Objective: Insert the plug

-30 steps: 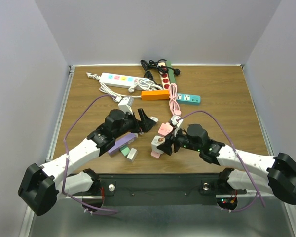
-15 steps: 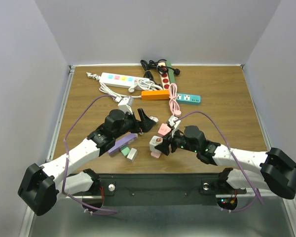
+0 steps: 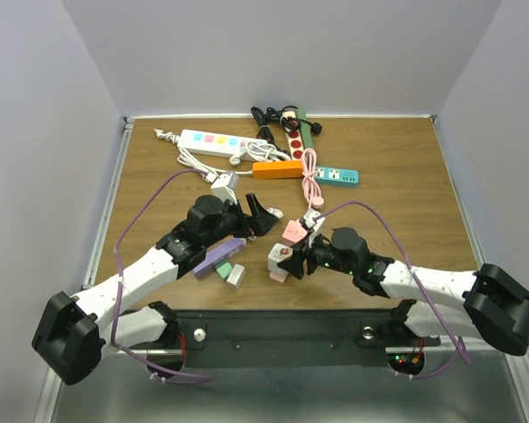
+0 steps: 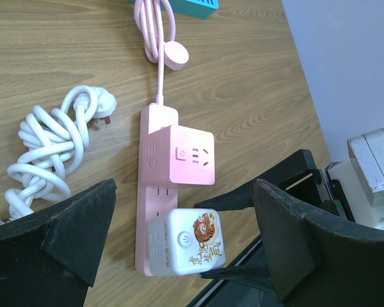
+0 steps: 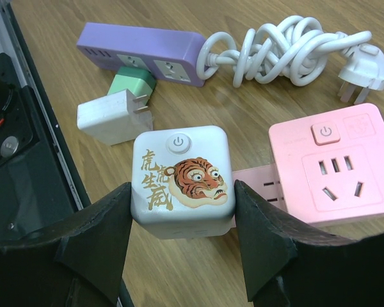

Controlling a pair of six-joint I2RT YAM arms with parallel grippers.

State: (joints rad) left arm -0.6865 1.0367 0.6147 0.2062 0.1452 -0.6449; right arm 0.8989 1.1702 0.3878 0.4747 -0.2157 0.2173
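Your left tool [image 4: 184, 184] hangs over the pink strip [image 4: 152, 160] on the worktop [image 4: 64, 51], its fingers wide apart. Your right tool [image 5: 182, 192] is clamped on the tiger cube [image 4: 187, 242], which sits over the strip's near end, just beside the pink cube [image 4: 191, 155].

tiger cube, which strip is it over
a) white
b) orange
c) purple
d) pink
d: in the left wrist view the tiger cube covers the end of the pink strip away from its cord.
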